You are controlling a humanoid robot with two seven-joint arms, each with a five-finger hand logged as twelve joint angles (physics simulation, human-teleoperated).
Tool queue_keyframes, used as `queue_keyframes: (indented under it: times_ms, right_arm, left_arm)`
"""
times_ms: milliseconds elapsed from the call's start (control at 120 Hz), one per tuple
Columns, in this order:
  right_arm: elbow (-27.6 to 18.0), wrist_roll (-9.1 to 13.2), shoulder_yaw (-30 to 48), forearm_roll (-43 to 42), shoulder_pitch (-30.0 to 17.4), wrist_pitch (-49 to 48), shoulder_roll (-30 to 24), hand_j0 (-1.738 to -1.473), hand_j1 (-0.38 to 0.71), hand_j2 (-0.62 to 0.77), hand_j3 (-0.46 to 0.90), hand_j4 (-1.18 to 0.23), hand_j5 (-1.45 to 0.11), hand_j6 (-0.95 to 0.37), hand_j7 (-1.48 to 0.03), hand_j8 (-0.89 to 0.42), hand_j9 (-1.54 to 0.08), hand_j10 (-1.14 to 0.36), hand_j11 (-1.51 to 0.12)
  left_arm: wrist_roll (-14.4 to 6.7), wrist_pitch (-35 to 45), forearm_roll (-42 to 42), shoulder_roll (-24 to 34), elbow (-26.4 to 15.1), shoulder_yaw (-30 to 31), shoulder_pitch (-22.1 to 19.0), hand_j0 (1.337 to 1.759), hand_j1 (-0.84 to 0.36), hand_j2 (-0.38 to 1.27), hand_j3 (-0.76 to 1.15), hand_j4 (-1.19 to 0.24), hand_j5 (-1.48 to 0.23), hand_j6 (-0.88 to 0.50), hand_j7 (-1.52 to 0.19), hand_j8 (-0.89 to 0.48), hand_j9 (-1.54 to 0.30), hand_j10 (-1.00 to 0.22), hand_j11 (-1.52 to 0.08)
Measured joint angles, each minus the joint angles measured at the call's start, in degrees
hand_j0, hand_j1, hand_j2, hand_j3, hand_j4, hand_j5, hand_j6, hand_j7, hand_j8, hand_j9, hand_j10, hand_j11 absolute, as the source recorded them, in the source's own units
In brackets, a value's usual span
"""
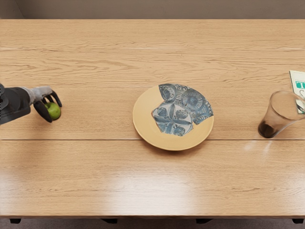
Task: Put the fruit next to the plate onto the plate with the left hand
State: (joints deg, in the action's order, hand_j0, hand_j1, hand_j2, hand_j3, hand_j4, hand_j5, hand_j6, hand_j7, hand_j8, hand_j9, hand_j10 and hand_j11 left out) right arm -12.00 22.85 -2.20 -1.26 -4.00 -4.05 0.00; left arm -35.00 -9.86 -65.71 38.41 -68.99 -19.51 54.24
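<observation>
Head view. The left robot hand (44, 99) enters from the left edge of the picture, with its dark forearm just visible. Its fingers are curled round a small round green fruit (54, 111), thumb on the near side and the others over the top and far side. By the look of it the grasp is closed on the fruit. Whether the fruit rests on the tabletop (143, 181) or is just clear of it cannot be told.

The plate (143, 119), yellow-rimmed with a blue patterned centre, lies well apart from the fruit, to the right of the robot hand and at about the same depth on the tabletop. Nothing stands between them. The fruit is round and has no long axis to allow for.

A glass (281, 113) and a printed card (298, 86) sit at the far right, beyond the plate. The right arm is not in view.

Assessment: the step in hand is the grasp. The next move calls for a lift, then a straight carry rightward to the plate. A round fruit may roll when released.
</observation>
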Motion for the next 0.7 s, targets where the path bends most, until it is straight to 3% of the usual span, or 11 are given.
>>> queue_keyframes:
  times_ms: [108, 200, 258, 342, 508, 700]
  right_arm:
    - [0.03, 0.0, 0.0, 0.0, 0.02, 0.0, 0.0, -1.658, -0.35, 0.0, 0.0, 0.0, 0.0, 0.0, 0.0, 0.0, 0.0, 0.0, 0.0]
    - [0.02, 0.0, 0.0, -0.02, 0.02, 0.0, 0.0, -1.658, -0.35, 0.0, 0.0, 0.0, 0.0, 0.0, 0.0, 0.0, 0.0, 0.0, 0.0]
    - [0.0, 0.0, 0.0, -0.04, 0.03, -0.01, 0.0, -1.658, -0.35, 0.0, 0.0, 0.0, 0.0, 0.0, 0.0, 0.0, 0.0, 0.0, 0.0]
    - [-0.13, 0.0, 0.0, -0.05, 0.05, -0.05, 0.0, -1.658, -0.35, 0.0, 0.0, 0.0, 0.0, 0.0, 0.0, 0.0, 0.0, 0.0, 0.0]
    - [-0.41, 0.0, 0.0, -0.06, 0.33, -0.08, 0.0, -1.658, -0.35, 0.0, 0.0, 0.0, 0.0, 0.0, 0.0, 0.0, 0.0, 0.0, 0.0]
    - [-0.52, 0.0, 0.02, -0.06, 0.46, -0.08, 0.0, -1.658, -0.35, 0.0, 0.0, 0.0, 0.0, 0.0, 0.0, 0.0, 0.0, 0.0, 0.0]
  left_arm:
    - [-0.01, -0.81, 0.55, 0.05, -0.01, 0.04, 0.01, 1.653, -0.32, 0.18, 0.0, -0.65, -0.8, -0.44, -0.82, -0.43, -0.84, -0.63, -0.83]
    - [-0.01, -1.56, 1.78, 1.22, -0.21, -0.21, 0.22, 1.652, -0.35, 0.25, 0.0, -0.58, -0.92, -0.35, -0.94, -0.38, -0.95, -0.7, -0.94]
    - [0.0, -1.94, 3.98, 5.72, -2.07, -0.36, 1.6, 1.651, -0.38, 0.29, 0.0, -0.53, -0.99, -0.3, -0.99, -0.35, -1.0, -0.74, -1.0]
    - [0.01, -2.55, 6.72, 7.46, -4.77, -0.5, 2.46, 1.65, -0.42, 0.38, 0.0, -0.46, -1.06, -0.24, -1.04, -0.3, -1.05, -0.78, -1.06]
    - [0.01, -4.79, 12.72, 12.03, -10.95, -1.0, 7.0, 1.648, -0.37, 0.29, 0.0, -0.47, -1.13, -0.25, -1.11, -0.29, -1.12, -0.82, -1.12]
    - [0.05, -8.19, 18.29, 10.14, -15.85, -2.11, 11.17, 1.647, -0.34, 0.26, 0.0, -0.47, -1.15, -0.25, -1.16, -0.31, -1.15, -0.84, -1.16]
